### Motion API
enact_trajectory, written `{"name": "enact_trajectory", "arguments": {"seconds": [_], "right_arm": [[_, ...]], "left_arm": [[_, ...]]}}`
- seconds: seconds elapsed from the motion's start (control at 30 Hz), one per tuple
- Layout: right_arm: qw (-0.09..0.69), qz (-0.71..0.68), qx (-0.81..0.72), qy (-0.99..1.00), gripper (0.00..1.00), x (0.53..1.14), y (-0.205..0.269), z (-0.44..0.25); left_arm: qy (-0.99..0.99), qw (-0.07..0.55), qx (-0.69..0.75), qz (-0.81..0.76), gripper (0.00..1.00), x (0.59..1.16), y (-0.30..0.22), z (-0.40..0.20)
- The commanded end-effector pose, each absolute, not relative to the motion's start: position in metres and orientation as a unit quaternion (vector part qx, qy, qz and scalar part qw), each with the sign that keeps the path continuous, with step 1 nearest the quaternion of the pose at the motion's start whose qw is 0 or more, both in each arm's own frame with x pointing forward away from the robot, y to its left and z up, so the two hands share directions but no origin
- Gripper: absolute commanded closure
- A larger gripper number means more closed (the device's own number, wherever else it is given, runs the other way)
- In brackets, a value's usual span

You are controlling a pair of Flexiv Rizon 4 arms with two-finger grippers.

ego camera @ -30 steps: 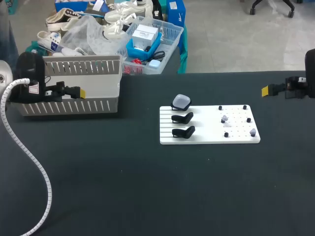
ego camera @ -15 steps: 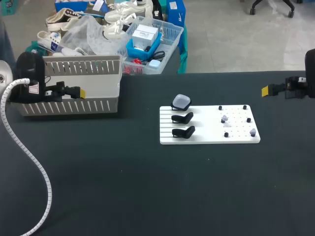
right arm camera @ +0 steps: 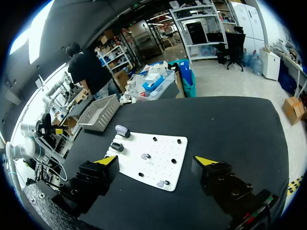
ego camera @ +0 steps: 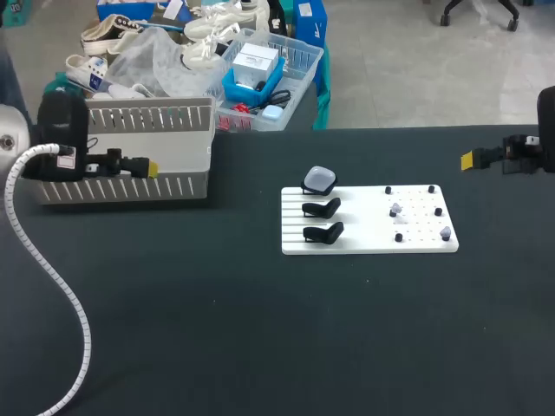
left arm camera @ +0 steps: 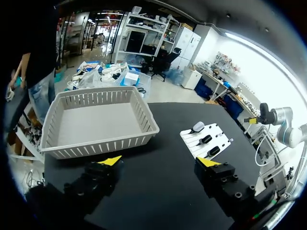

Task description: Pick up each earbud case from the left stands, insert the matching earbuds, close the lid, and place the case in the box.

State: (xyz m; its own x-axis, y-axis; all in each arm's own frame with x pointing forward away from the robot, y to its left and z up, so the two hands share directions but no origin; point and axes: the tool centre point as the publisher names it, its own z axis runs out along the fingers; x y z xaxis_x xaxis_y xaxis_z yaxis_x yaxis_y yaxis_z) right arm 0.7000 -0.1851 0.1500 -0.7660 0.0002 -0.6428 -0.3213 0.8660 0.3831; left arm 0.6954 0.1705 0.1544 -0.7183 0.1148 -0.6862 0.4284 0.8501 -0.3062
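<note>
Head view has the grey earbud case (ego camera: 319,179) on the rearmost stand, untouched. Left gripper (left arm camera: 159,161) and right gripper (right arm camera: 155,160) gape wide, empty, well away. Pickup looks pending: one must reach over and pinch it.

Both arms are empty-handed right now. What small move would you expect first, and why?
Probably the left gripper should swing from near the box toward the earbud case. It and the right gripper are both open and empty. The case sits closed on the farthest stand, on the side of the board towards the left arm.
</note>
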Motion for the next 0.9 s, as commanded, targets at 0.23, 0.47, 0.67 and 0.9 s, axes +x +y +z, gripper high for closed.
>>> {"name": "enact_trajectory", "arguments": {"seconds": [0.23, 0.47, 0.67, 0.9], "right_arm": [[0.33, 0.243, -0.088, 0.908, 0.0, 0.7, -0.185, 0.15], [0.33, 0.243, -0.088, 0.908, 0.0, 0.7, -0.185, 0.15], [0.33, 0.243, -0.088, 0.908, 0.0, 0.7, -0.185, 0.15], [0.33, 0.243, -0.088, 0.908, 0.0, 0.7, -0.185, 0.15]], "left_arm": [[0.863, 0.361, 0.238, -0.261, 0.0, 0.705, 0.157, 0.163], [0.835, 0.375, 0.31, -0.258, 0.0, 0.719, 0.14, 0.166], [0.798, 0.386, 0.386, -0.254, 0.0, 0.729, 0.12, 0.169], [0.757, 0.401, 0.457, -0.239, 0.0, 0.742, 0.097, 0.169]]}}
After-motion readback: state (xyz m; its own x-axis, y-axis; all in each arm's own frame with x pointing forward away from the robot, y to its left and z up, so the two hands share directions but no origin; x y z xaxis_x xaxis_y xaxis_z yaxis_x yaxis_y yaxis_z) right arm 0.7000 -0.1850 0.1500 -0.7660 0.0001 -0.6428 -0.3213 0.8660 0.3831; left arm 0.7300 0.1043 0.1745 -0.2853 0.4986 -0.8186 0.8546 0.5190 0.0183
